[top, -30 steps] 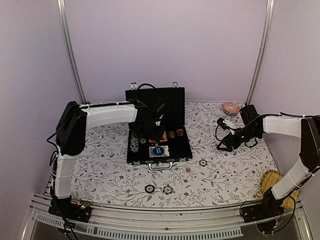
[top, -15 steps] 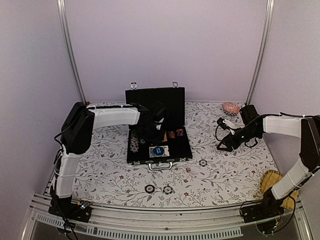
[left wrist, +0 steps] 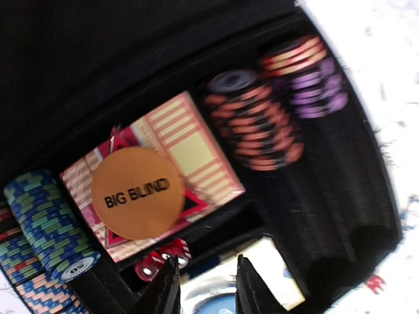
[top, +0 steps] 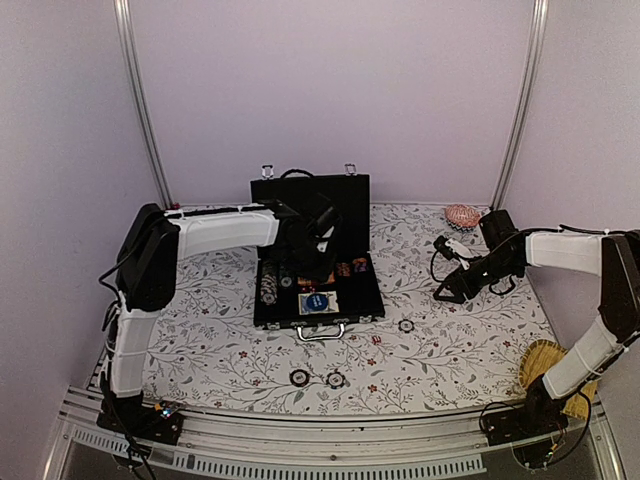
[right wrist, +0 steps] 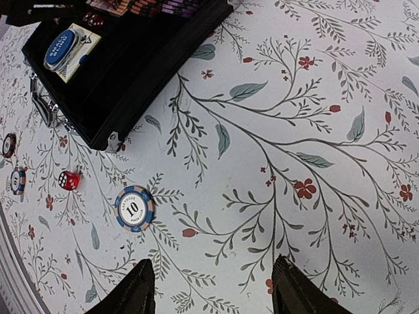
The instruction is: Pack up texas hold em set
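Observation:
The black briefcase (top: 318, 300) lies open at the table's middle, lid upright. My left gripper (top: 316, 258) hovers over its tray, open and empty (left wrist: 206, 294). Below it are the orange "BIG BLIND" disc (left wrist: 137, 193) on a striped card box with the black-red triangle, red dice (left wrist: 160, 261), a blue disc (left wrist: 216, 304) and chip stacks (left wrist: 252, 121). My right gripper (top: 447, 290) is open and empty (right wrist: 213, 291) low over the cloth. A loose blue "10" chip (right wrist: 134, 209) and a red die (right wrist: 68, 180) lie ahead of it.
Two more loose chips (top: 299, 377) (top: 336, 380) lie near the front edge. The pink shell (top: 461, 214) sits at the back right. The yellow straw item (top: 545, 362) lies by the right arm's base. The case's silver handle (right wrist: 42, 104) faces the front.
My left wrist dipped toward the back of the tray and has come back up a little. The right arm has not moved.

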`<state>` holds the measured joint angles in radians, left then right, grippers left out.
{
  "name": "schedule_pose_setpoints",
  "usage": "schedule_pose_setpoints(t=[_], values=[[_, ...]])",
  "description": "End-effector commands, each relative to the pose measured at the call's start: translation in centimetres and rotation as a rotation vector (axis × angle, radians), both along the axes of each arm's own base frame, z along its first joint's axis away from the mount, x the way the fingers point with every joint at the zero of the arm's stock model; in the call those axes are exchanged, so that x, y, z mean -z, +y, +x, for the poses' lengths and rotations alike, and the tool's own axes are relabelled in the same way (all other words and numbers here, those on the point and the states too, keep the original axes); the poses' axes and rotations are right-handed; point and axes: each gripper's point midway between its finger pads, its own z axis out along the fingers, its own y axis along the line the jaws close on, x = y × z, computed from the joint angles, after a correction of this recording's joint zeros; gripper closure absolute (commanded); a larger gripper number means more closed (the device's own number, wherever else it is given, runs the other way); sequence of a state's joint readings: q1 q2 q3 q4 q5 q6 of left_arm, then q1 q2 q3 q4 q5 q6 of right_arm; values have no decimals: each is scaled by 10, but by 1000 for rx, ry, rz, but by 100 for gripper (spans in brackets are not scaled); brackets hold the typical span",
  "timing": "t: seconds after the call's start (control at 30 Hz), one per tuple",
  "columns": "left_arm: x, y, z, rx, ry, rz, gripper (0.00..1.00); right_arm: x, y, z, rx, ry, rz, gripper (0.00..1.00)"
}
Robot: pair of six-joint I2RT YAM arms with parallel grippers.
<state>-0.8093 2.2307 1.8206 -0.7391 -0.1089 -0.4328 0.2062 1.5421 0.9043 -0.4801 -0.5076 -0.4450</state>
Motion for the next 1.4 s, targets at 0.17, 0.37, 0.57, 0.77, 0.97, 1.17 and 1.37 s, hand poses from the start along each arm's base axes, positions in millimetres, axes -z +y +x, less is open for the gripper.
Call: schedule_pose_setpoints(t=[0.17, 0.37, 0.57, 0.77, 0.97, 1.17, 1.37], values=[[-69, -103, -84, 501, -64, -186, 65, -4, 1, 5, -4, -6, 2, 38], [-31, -124, -130, 674, 10, -121, 63, -7, 0, 5, 0, -15, 3, 38], [-8, -136, -144, 747, 36, -97, 61, -7, 0, 5, 2, -16, 0, 38], [16, -138, -155, 803, 76, -48, 61, -8, -1, 6, 1, -22, -5, 38], [26, -136, -151, 791, 71, -9, 63, -8, -1, 6, 0, -22, -4, 38], [32, -133, -152, 790, 81, 9, 66, -8, 0, 5, -1, -20, -2, 38], [39, -128, -154, 794, 90, 40, 68, -8, 0, 6, -1, -21, -3, 38]])
